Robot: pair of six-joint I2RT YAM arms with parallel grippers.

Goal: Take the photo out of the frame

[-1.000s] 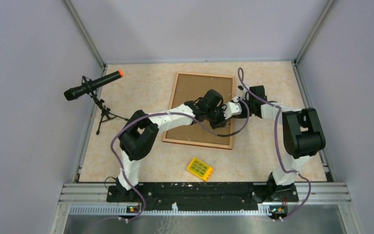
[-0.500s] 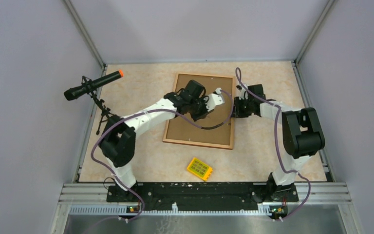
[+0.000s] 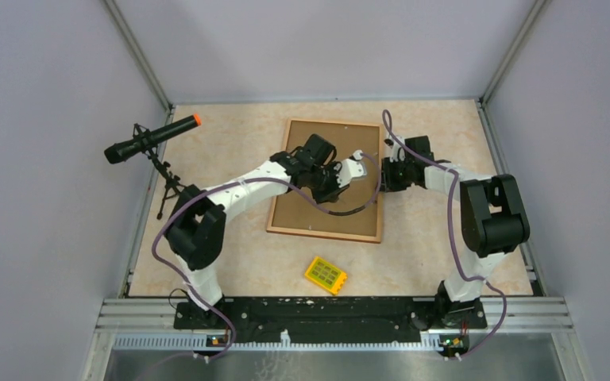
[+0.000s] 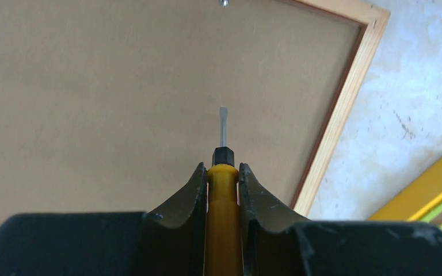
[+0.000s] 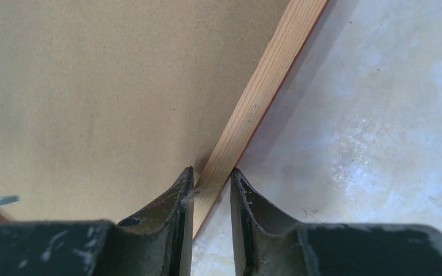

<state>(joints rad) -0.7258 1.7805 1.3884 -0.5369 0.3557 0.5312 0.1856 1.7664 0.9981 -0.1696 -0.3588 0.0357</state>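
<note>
frame back-up at centre of speckled table: matte fibreboard, pale wood rim. right gripper nearly closed, pinching rim at frame's 3 o'clock. left gripper clamps smooth yellow screwdriver, its flat blade visible only on the wrist cam.

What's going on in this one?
The frame lies face down on the table, backing board up. The left arm's jaws clamp a yellow-handled screwdriver, its flat tip poised over the board. The right arm's jaws pinch the frame's right-hand rim, seemingly steadying it. The photo isn't visible; nothing looks removed yet.
</note>
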